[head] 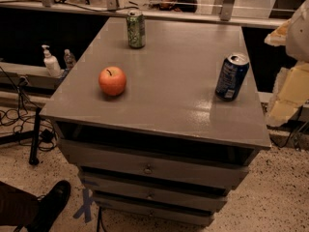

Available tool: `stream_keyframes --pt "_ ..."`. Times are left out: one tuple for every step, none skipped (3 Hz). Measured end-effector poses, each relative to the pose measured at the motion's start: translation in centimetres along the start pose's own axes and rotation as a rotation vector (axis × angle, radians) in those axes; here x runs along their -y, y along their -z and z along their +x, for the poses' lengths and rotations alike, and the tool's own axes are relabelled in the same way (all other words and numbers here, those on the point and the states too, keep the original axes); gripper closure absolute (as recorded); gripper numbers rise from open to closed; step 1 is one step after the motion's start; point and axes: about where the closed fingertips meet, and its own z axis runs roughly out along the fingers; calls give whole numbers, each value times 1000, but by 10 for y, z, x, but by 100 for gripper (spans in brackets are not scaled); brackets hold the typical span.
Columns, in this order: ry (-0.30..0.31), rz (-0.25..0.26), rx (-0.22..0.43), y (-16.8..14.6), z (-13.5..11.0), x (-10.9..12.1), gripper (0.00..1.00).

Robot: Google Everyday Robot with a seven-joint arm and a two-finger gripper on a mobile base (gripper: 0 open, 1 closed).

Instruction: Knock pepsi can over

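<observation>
The pepsi can is dark blue with a silver top and white lettering. It stands upright near the right edge of the grey cabinet top. My gripper shows as a pale white and yellowish shape at the right edge of the camera view. It is to the right of the can, past the cabinet's right edge, and apart from the can.
A green-and-white can stands at the back left of the top. A red-orange apple lies at the left. The cabinet has drawers in front. A soap dispenser sits on a ledge at left. A person's shoe is at bottom left.
</observation>
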Motion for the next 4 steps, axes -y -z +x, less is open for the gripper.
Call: stream_keyframes --pt "0 0 0 0 0 0 0" --pt "-16 12 27 -11 4 9 0" --pt "-52 49 73 -27 12 33 0" --pt "-105 107 125 -40 27 69 0"
